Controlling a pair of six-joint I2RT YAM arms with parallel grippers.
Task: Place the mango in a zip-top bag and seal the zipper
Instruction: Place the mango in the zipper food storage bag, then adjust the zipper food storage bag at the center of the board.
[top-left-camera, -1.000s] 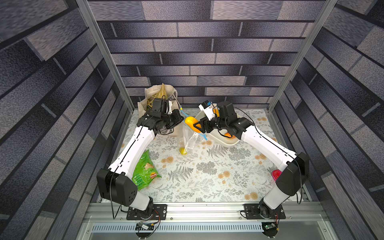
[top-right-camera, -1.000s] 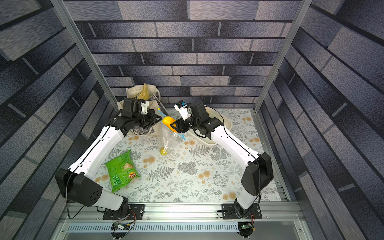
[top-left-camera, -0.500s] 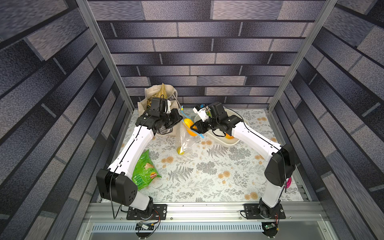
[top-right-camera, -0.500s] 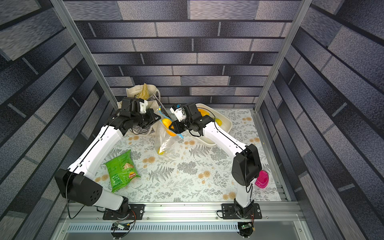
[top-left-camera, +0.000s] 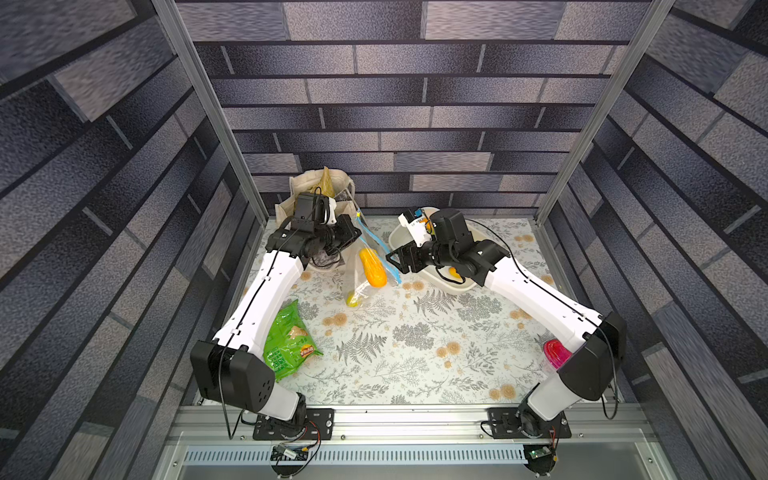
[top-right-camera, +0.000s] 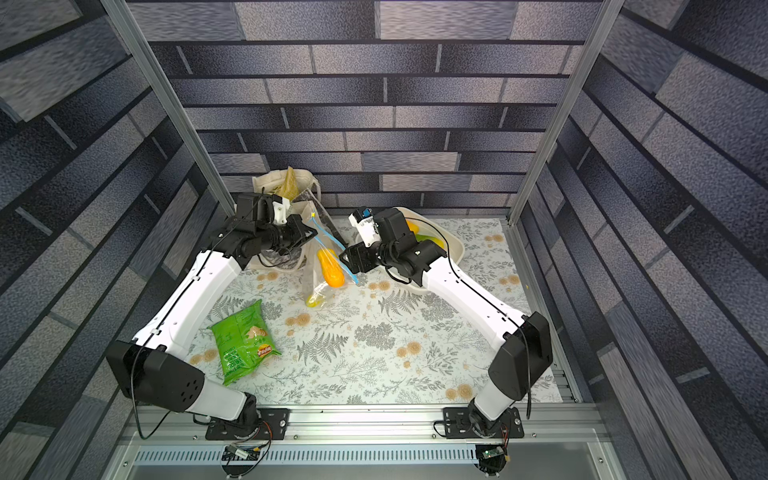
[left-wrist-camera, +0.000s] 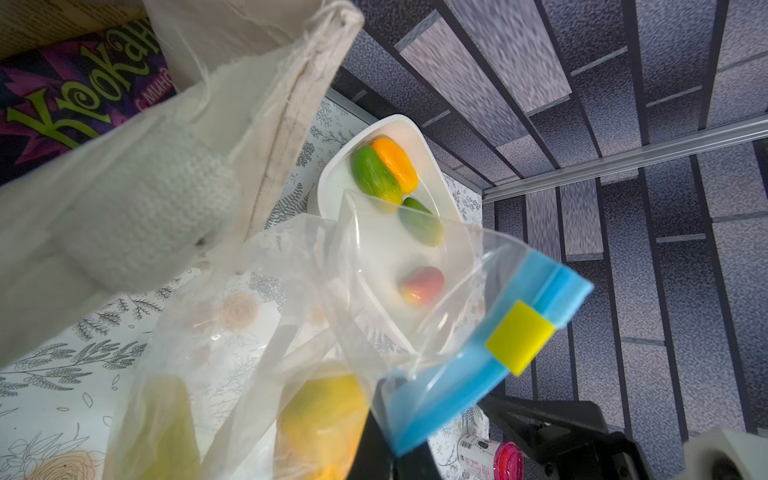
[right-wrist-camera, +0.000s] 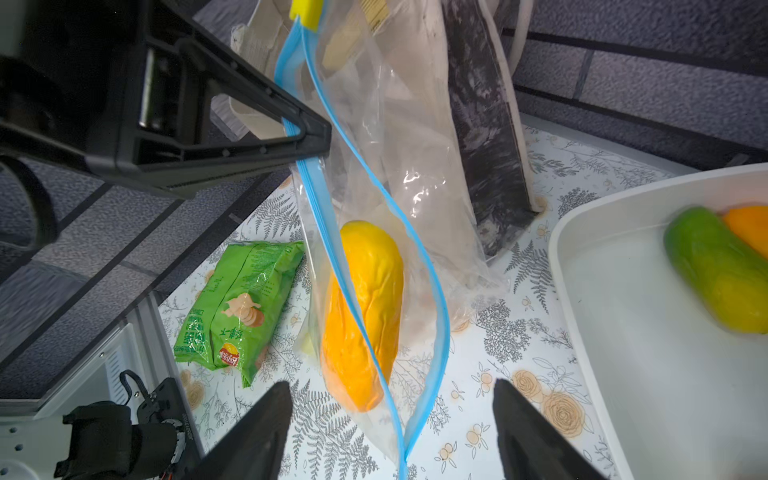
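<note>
The clear zip-top bag (top-left-camera: 360, 277) hangs above the table, with my left gripper (top-left-camera: 353, 235) shut on its blue zipper (right-wrist-camera: 432, 299) a little below the yellow slider (left-wrist-camera: 519, 343). The mouth gapes open. Inside the bag (right-wrist-camera: 419, 174) lies the yellow-orange mango (right-wrist-camera: 361, 316), also seen in both top views (top-left-camera: 372, 268) (top-right-camera: 330, 268). A smaller yellowish piece (top-left-camera: 353, 300) sits at the bag's bottom. My right gripper (right-wrist-camera: 390, 401) (top-right-camera: 347, 259) is open, one finger on each side of the low end of the zipper (top-right-camera: 332, 245), touching nothing. Its place in a top view is beside the bag.
A white tub (top-left-camera: 440, 286) with green and orange fruit sits under my right wrist. A beige tote (top-left-camera: 320, 191) stands in the back left corner behind my left gripper (top-right-camera: 309, 233). A green crisp packet (top-left-camera: 286, 340) lies front left. A pink-lidded container (top-left-camera: 555, 351) is by the right arm's base.
My right gripper has opened and stayed beside the bag's mouth. The mango has dropped deeper into the bag. The left gripper has held still.
</note>
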